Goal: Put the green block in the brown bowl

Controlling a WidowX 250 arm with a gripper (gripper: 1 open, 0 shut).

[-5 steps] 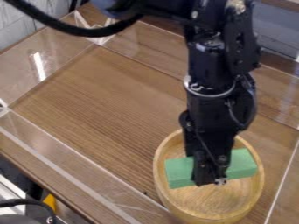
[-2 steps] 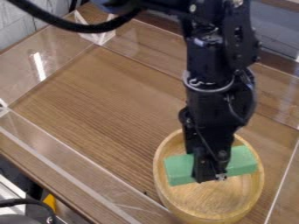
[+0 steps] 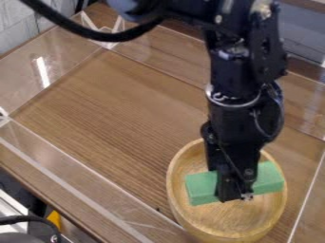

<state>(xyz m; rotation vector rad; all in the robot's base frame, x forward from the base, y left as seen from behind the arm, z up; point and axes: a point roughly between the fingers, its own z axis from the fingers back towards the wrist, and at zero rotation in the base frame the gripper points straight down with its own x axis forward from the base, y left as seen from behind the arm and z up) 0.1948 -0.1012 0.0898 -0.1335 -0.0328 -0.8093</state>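
Observation:
The brown bowl [image 3: 184,204] sits on the wooden table at the lower right of the camera view. Inside it, the green block [image 3: 207,187] is gripped crosswise by my gripper [image 3: 234,193], which points straight down and is shut on the block. The block sits low within the bowl; whether it touches the bowl's bottom I cannot tell. The black fingers hide the block's middle.
A wood-grain tabletop [image 3: 114,104] stretches to the left and back, bounded by clear acrylic walls [image 3: 38,66]. The black arm [image 3: 241,66] rises above the bowl with a cable looping at the top.
The gripper and the green block have shifted slightly to the right and down inside the bowl. The grip has stayed shut.

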